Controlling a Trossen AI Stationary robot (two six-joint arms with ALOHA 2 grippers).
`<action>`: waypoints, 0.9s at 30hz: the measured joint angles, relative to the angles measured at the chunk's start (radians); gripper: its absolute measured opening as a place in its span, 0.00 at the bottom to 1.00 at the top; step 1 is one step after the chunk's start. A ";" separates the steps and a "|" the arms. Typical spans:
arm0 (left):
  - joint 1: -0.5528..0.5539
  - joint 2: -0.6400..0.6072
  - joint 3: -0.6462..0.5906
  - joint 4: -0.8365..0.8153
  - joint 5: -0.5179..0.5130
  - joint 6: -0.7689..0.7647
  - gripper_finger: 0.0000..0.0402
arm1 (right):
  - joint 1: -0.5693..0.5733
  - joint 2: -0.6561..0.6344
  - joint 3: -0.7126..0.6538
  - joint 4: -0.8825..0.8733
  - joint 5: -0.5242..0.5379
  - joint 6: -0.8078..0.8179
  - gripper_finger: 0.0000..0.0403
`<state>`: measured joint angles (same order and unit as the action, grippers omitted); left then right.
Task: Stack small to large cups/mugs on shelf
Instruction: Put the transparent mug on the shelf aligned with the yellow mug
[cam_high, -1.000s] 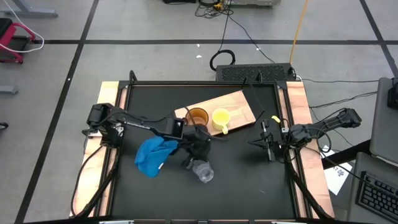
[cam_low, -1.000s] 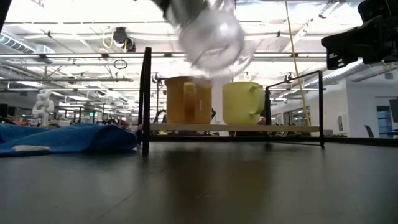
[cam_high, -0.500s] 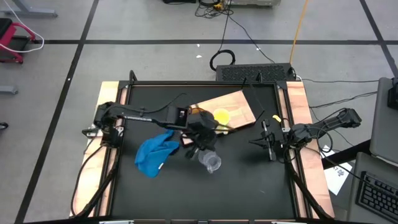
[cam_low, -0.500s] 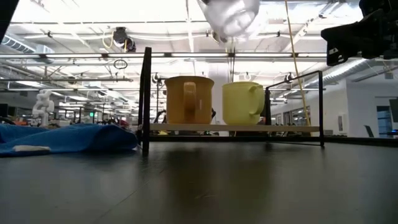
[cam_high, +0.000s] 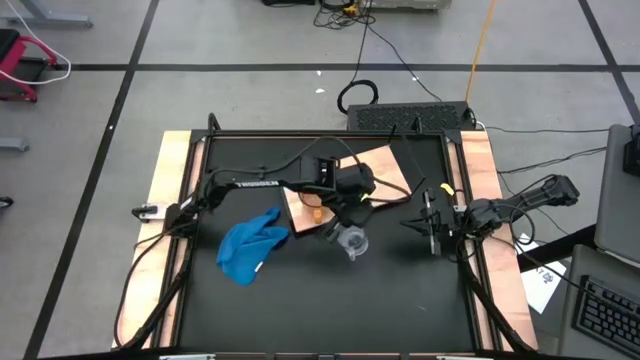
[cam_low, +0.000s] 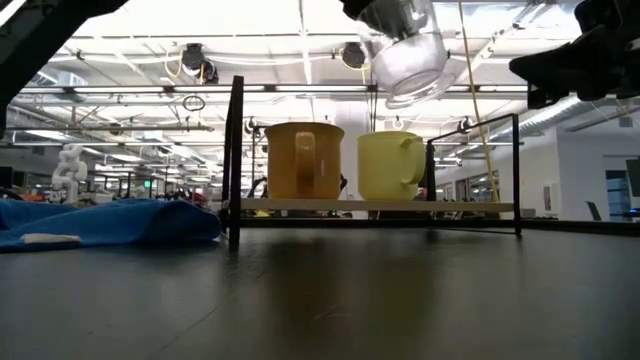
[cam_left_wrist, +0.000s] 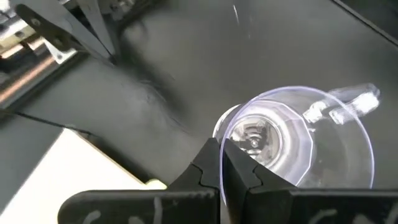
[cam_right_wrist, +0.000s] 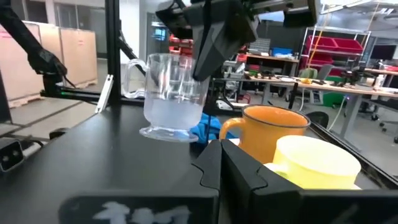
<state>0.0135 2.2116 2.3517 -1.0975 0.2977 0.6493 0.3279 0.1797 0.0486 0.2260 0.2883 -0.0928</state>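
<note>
Two mugs (cam_low: 345, 160) on one shelf (cam_low: 380, 206) — one clear cup (cam_low: 405, 55) aloft.

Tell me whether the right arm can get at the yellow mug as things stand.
Probably not cleanly. The left gripper hangs above the shelf holding the clear cup beside the yellow mug, crowding the right gripper, which waits shut.

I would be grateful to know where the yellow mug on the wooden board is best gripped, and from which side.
Grip the yellow mug by its rim wall, coming from straight above: it stands upright and open on the board, its handle facing away from the orange mug close beside it. The orange mug's side looks cramped, so I would pinch the wall on the far side.
</note>
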 joint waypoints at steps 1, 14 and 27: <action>0.000 -0.002 0.000 -0.001 0.008 0.007 0.00 | 0.001 -0.007 0.000 -0.009 -0.001 -0.002 0.00; 0.006 -0.022 0.005 0.168 0.002 0.047 0.00 | 0.002 -0.025 0.000 -0.098 -0.004 0.038 0.00; 0.157 -0.060 0.005 0.299 0.022 -0.030 0.00 | 0.002 -0.022 0.000 -0.123 -0.005 0.069 0.00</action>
<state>0.1710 2.1517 2.3569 -0.7989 0.3198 0.6196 0.3294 0.1581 0.0486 0.1033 0.2829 -0.0235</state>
